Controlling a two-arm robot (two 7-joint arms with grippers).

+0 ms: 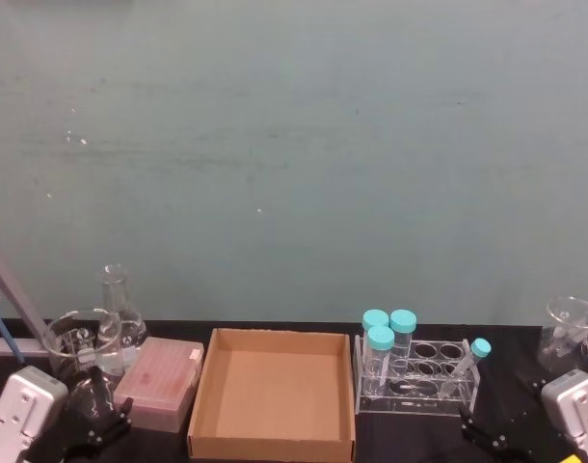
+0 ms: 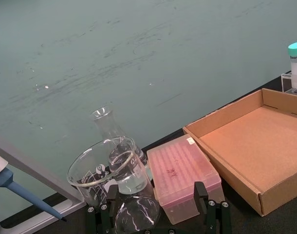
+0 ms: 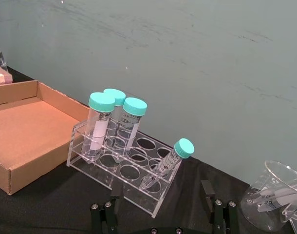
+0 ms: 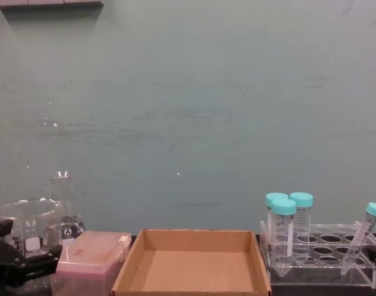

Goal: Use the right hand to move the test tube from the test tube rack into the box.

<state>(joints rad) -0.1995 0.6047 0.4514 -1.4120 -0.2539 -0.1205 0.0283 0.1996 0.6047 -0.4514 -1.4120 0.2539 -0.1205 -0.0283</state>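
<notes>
Test tube [image 1: 470, 363] stands in the end hole at the right of the test tube rack [image 1: 419, 403], leaning so that its teal cap hangs past the rack's right end, and nothing touches it. The box [image 1: 203, 405] lies just left of the rack in the lower middle of the head view, its floor bare. I judge the task to be at its first step, the reach. The right hand [image 3: 160, 208] sits low in the bottom right corner of the head view, near the rack but apart from it, its fingers [image 3: 213, 214] spread wide and holding nothing. The left hand [image 2: 152, 207] is parked at the lower left by the glassware [image 2: 109, 165], also spread wide. The next move likely calls for bringing the right hand to the tube's bare length below the cap, tilting to match the lean and closing gently on the slim plastic. It should then draw the tube out along its own slant so the light rack is not dragged. The three wider tubes [image 3: 129, 126] at the rack's box end stand out of the way and need no clearing. The right wrist view shows the pointed tip down between the rack's plates. The chest view shows from the side how high the cap rides above the top plate. The head view shows where the hand waits relative to rack and box
</notes>
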